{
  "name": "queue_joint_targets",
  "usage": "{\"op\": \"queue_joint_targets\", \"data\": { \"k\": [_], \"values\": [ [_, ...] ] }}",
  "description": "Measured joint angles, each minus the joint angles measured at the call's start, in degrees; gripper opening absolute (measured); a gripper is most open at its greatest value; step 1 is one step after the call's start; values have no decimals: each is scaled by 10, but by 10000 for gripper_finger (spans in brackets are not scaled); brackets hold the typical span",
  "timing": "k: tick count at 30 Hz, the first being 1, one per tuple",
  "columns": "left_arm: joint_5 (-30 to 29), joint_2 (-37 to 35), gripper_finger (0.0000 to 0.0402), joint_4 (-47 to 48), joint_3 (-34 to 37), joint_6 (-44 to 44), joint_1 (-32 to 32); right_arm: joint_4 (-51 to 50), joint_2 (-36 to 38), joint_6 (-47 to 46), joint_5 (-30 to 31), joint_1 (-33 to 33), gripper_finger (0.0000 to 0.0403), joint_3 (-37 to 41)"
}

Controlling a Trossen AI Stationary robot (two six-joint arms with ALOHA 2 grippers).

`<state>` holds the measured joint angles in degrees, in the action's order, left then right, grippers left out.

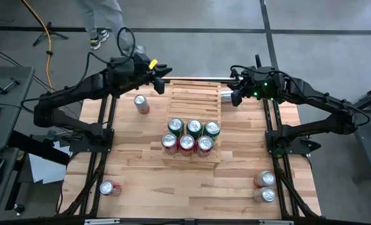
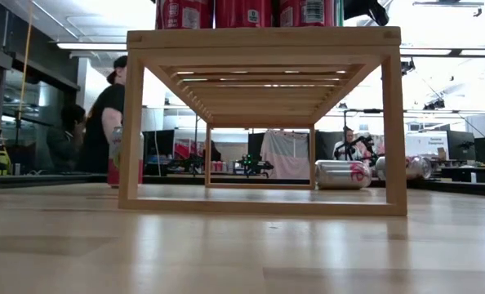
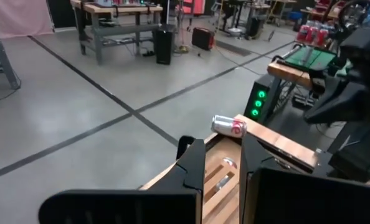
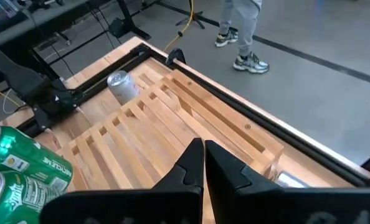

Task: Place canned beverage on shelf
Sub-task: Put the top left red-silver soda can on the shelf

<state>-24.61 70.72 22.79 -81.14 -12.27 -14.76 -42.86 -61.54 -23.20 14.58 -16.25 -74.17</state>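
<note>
Both arms are reaching in toward the far middle of the table from their own sides — left gripper [image 1: 161,81] hanging with fingers [image 3: 194,163] shut and nothing between them, right gripper [image 1: 235,95] hanging with fingers [image 4: 192,163] closed together, also holding nothing.

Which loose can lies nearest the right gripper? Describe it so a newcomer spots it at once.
Start at the shelf, the pale slatted rack in the middle of the table. At its far right corner, just below the right gripper, lies a silver can. It is on its side against the rack, while the six cans on the rack stand upright.
</note>
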Motion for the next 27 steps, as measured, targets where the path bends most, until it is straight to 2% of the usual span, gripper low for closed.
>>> {"op": "queue_joint_targets", "data": {
  "k": [7,10,13,17,23,25,27],
  "values": [
    [0,-3,0,1,0,0,0,-29,0,-23,24,-7,1,0],
    [5,-3,0,1,0,0,0,-46,-2,-23,24,-41,3,0],
    [6,-8,0,3,0,3,0,-72,-17,-10,16,-95,25,0],
    [5,-18,0,4,0,15,-5,-95,-66,25,-3,-170,96,0],
    [5,-32,0,56,0,46,-43,-104,-185,54,12,-271,249,0],
    [21,-32,0,74,0,60,-68,-110,-224,48,14,-303,292,-8],
    [63,-32,0,83,1,77,-103,-121,-259,20,14,-331,324,-24]
  ]
}}
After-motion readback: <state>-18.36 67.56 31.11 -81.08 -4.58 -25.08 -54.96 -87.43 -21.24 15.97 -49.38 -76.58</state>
